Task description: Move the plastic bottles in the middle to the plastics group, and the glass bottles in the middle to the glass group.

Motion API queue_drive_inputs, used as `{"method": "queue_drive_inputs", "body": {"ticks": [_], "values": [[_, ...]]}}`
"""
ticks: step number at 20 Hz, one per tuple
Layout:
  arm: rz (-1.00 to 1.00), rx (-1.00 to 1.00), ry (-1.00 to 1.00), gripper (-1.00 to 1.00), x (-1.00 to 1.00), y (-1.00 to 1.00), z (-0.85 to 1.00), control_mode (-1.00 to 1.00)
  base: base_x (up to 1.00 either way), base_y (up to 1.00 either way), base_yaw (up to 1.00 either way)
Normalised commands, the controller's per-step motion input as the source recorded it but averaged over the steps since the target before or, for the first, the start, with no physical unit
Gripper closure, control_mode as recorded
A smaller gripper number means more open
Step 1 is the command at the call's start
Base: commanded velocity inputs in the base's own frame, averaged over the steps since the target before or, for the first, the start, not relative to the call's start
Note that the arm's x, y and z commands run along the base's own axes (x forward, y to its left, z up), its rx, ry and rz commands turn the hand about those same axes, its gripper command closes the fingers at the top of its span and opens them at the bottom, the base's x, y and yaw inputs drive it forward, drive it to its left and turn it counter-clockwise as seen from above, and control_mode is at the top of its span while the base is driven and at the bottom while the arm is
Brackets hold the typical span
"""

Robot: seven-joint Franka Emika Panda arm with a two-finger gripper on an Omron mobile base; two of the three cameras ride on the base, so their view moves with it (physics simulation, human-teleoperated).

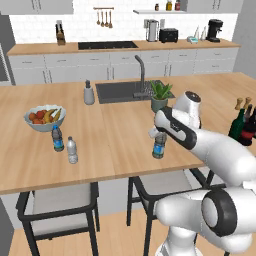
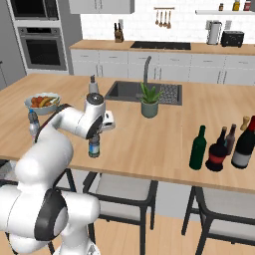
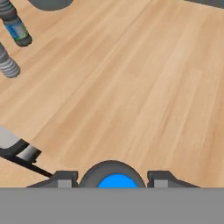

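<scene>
My gripper is shut on the small clear plastic bottle with a blue label, holding it upright by the top near the counter's front edge. From the right it hangs under the hand. In the hand view its dark, blue-centred cap sits between the fingertips. The plastics group, a blue-labelled bottle and a pale one, stands far to the left. At the right, a green wine bottle and a squat black bottle stand beside the tall dark glass bottles.
A fruit bowl sits behind the plastics group. A grey soap dispenser, the sink and a potted plant lie further back. Three stools stand under the counter's front edge. Brown shakers stand at the right.
</scene>
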Motion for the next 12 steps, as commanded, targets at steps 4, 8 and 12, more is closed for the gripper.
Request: {"method": "queue_drive_inputs", "body": {"ticks": [4,8,12], "values": [[0.18,0.0,0.02,1.0,-0.16,0.94,0.41,-1.0,0.0,0.0,0.0],[0.2,0.0,0.0,1.0,-0.08,1.0,0.3,-1.0,0.0,0.0,0.0],[0.16,0.0,0.0,1.0,0.0,0.98,0.22,-1.0,0.0,0.0,0.0]]}}
